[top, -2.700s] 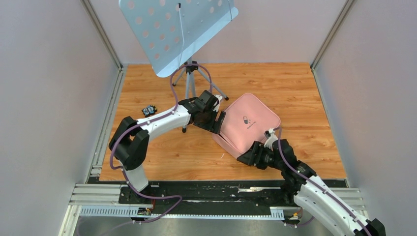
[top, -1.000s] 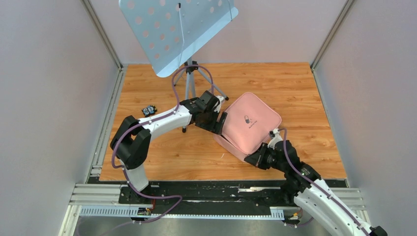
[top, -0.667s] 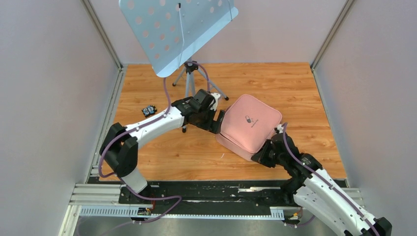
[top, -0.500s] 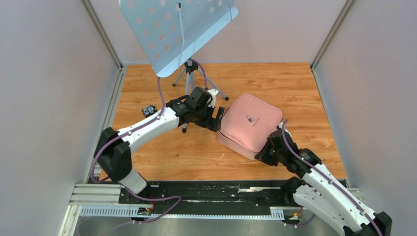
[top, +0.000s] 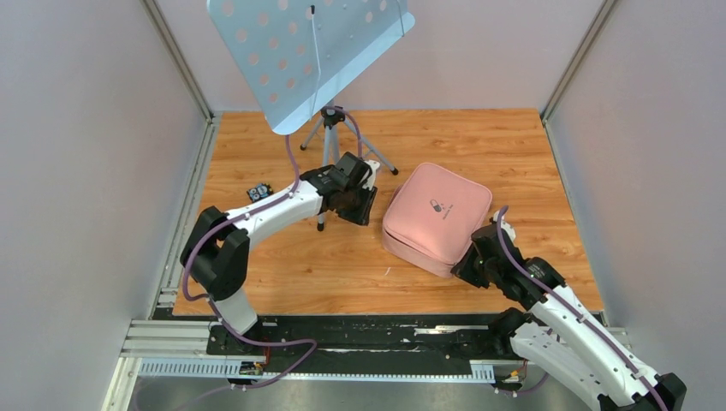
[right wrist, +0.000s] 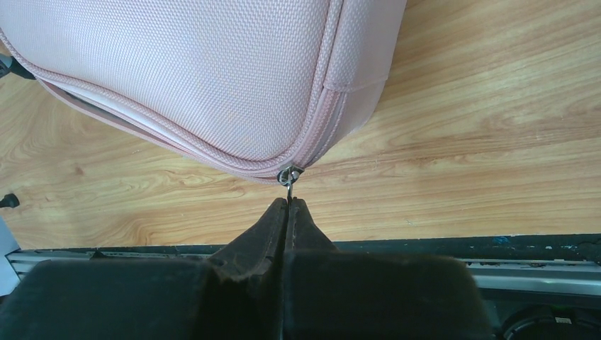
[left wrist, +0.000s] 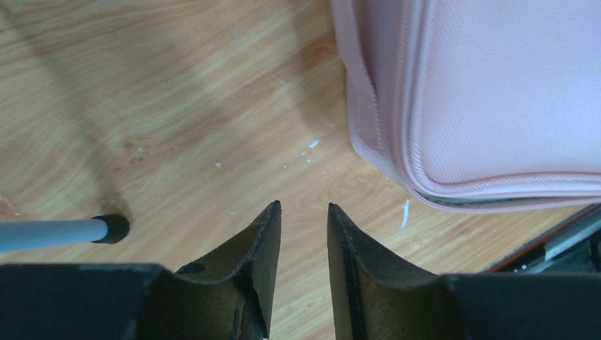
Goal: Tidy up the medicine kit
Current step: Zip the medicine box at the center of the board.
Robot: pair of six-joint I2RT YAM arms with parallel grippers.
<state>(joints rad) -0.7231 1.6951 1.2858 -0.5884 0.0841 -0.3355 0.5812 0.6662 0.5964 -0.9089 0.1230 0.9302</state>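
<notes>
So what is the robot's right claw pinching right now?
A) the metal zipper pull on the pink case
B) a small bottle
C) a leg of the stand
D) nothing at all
A: the right wrist view shows the right gripper shut on the zipper pull at a corner of the pink case.

The left arm (top: 274,210) reaches from its base toward the centre of the worktop (top: 282,265), left gripper (left wrist: 303,205) tilted down, jaws slightly parted, holding nothing. The right arm (top: 565,321) lies low along the near edge, right gripper (right wrist: 287,203) jaws pinched together on the zip pull (right wrist: 288,185).
</notes>
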